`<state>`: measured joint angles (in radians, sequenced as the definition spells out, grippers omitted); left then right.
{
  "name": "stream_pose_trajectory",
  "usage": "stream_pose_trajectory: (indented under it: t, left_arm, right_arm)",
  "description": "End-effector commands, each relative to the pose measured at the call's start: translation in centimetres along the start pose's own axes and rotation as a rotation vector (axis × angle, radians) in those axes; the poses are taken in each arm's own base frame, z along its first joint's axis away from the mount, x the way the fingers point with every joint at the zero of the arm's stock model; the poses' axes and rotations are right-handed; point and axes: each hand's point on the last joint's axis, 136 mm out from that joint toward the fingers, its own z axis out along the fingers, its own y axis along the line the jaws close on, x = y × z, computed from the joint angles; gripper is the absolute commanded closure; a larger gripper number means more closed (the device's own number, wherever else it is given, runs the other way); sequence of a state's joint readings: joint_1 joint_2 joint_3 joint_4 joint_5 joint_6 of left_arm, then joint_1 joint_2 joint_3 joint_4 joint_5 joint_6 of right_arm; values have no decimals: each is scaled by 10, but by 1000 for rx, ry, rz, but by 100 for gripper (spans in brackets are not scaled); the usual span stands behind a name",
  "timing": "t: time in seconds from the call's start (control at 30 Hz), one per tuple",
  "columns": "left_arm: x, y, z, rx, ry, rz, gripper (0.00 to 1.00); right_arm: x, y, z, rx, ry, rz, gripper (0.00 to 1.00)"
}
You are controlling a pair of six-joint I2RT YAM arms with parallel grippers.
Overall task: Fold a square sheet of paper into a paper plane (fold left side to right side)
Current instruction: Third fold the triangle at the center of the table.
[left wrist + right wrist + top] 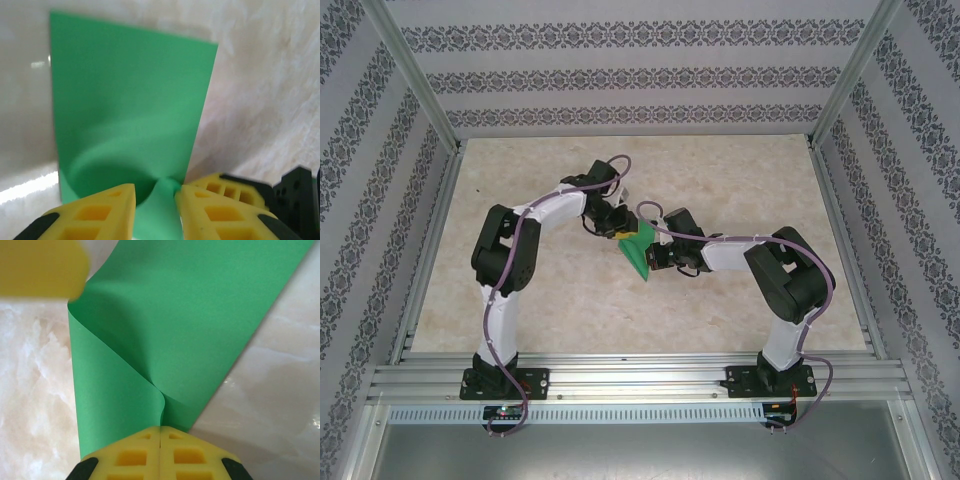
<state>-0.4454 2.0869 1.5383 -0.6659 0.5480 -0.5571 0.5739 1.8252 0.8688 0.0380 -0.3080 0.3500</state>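
Closest in the right wrist view, the right gripper (pixel 160 432) has its yellow jaws pressed together on the near edge of the square sheet of paper (pixel 200 315), and a small pucker runs up from where they meet. From there the sheet bows into a soft roll instead of lying flat. In the left wrist view the left gripper (pixel 156 192) has its jaws partly apart, with a curled bit of the green edge between them, touching one finger (pixel 220 210). That looks like a loose straddle, not a firm pinch. From above, the sheet lies between the two grippers on the middle of the table (pixel 740 180), with one side curled over. I judge the paper very light and limp. It sags wherever it is unsupported, will slide easily on the smooth table, and will keep any stray crease. It is best held right at an edge or corner with a shallow bite, leaving the middle untouched.
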Motion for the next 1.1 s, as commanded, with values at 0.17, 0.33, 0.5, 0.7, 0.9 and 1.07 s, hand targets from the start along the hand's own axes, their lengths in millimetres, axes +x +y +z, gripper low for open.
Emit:
stream_pose_trajectory:
  t: [0.17, 0.33, 0.5, 0.7, 0.9, 1.07]
  left_arm:
    - [14, -27, -11, 142, -30, 18, 74]
    - [23, -27, 2, 135, -12, 14, 74]
    - [29, -17, 15, 106, 4, -4, 74]
    - [35, 2, 25, 49, 20, -19, 74]
    - [41, 15, 32, 18, 32, -31, 74]
    - [42, 20, 36, 5, 38, -37, 74]
  right_arm:
    - [33, -17, 13, 53, 105, 27, 100]
    - [32, -17, 13, 53, 103, 27, 100]
    - [33, -18, 13, 55, 107, 28, 100]
    - [32, -18, 13, 57, 107, 27, 100]
    - [33, -18, 13, 58, 109, 26, 100]
    - [35, -20, 15, 62, 118, 29, 100]
